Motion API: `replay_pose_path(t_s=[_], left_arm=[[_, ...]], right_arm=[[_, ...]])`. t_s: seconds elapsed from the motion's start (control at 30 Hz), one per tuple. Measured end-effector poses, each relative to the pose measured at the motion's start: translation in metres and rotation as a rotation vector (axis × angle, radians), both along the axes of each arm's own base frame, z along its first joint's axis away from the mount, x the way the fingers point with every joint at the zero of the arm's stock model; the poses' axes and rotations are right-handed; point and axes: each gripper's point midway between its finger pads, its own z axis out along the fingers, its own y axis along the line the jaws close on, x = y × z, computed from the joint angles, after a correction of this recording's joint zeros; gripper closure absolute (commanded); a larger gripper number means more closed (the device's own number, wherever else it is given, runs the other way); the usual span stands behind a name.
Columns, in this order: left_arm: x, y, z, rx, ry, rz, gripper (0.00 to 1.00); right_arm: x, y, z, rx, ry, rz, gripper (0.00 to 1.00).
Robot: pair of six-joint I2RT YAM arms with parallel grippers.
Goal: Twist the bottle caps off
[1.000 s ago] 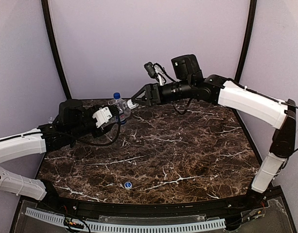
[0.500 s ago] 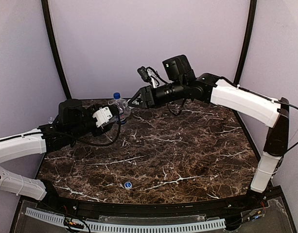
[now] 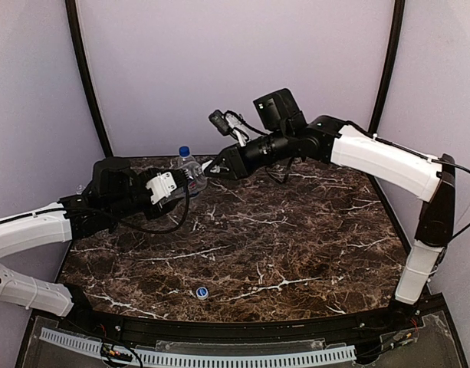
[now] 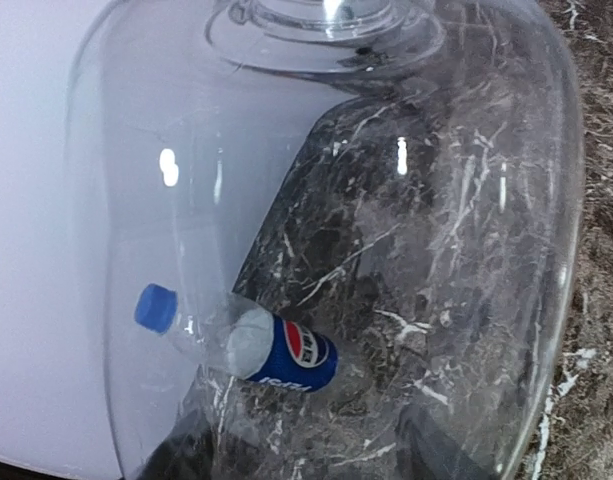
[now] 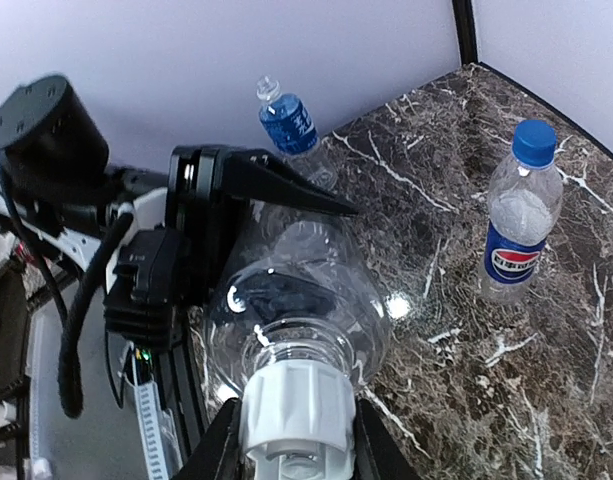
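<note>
- The blue-capped bottle point(image 5: 519, 225) standing on the tabletop point(image 5: 436, 290) has a blue label with the round red, white and blue Pepsi emblem. The white wordmark on it is too small to spell out.
- The second bottle point(image 5: 287, 120), near the left wall, has a blue label with white lettering that is illegible.

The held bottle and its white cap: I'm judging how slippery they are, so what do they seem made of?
The bottle looks like thin clear plastic with a glossy finish: the table shows through it and highlights glint on it. The white cap looks like opaque plastic, duller, probably moulded.
</note>
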Motion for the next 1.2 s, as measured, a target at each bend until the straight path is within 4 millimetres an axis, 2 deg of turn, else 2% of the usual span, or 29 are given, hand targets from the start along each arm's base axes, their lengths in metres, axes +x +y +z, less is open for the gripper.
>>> replay_pose_path(t_s=[0.13,0.33,0.43,0.53,0.73,0.8,0.93,1.07,1.2], left_arm=[[-0.023,-0.008,-0.018,0.032,0.110,-0.120,0.62],[-0.083,-0.025,-0.051,0.106,0.298,-0.407,0.65],[-0.105,-0.023,-0.064,0.138,0.382,-0.489,0.66],[-0.114,-0.019,-0.070,0.149,0.440,-0.505,0.66],[-0.123,-0.014,-0.078,0.141,0.524,-0.492,0.67],[-0.123,-0.012,-0.079,0.143,0.537,-0.486,0.67],[-0.125,-0.010,-0.081,0.149,0.553,-0.483,0.68],[-0.116,-0.010,-0.080,0.138,0.532,-0.436,0.68],[-0.091,-0.009,-0.074,0.089,0.460,-0.315,0.68]], right_arm=[[-0.030,-0.008,-0.018,-0.090,-0.262,0.172,1.00],[-0.106,-0.027,-0.052,-0.210,-0.796,0.526,1.00],[-0.124,-0.024,-0.063,-0.258,-1.017,0.642,1.00],[-0.126,-0.020,-0.071,-0.321,-1.215,0.699,1.00],[-0.118,-0.022,-0.071,-0.401,-1.542,0.722,1.00],[-0.112,-0.025,-0.064,-0.423,-1.632,0.699,1.00],[-0.100,-0.029,-0.035,-0.443,-1.753,0.597,1.00],[-0.093,-0.034,-0.009,-0.398,-1.698,0.459,1.00],[-0.076,-0.043,0.006,-0.319,-1.395,0.336,1.00]])
